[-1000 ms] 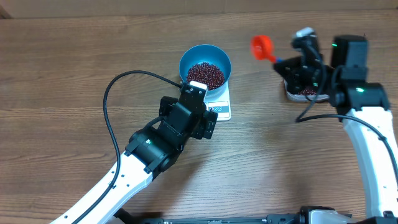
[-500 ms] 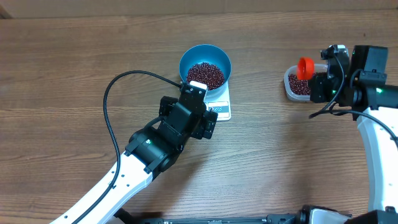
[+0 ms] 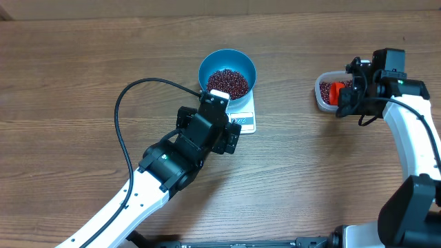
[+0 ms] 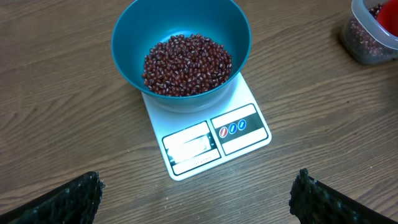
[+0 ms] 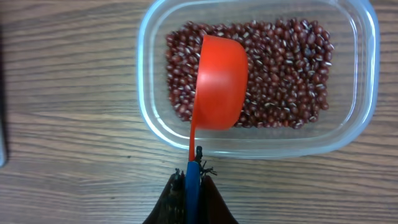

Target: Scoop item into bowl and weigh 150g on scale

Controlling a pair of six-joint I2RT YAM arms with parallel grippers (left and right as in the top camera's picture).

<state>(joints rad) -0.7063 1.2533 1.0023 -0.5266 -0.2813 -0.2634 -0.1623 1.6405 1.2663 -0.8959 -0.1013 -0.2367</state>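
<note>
Blue bowl (image 4: 180,18), maroon beans (image 4: 186,65), wht scale (image 4: 211,134), clear(?) tub (image 5: 280,146).

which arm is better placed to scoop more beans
Right: right tool is shut on the scoop, in the tub of beans. Left tool is open and empty, facing the scale.

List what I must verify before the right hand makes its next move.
1. Right hand shut on the handle of the orange-red plastic scoop: ok.
2. Scoop over the clear plastic tub of small red-brown beans: ok.
3. Scoop filled: cannot tell.
4. Round blue bowl seated on the flat white scale: ok.
5. Scale reading at target: cannot tell, display washed out.
6. Left hand open, away from bowl: ok.
</note>
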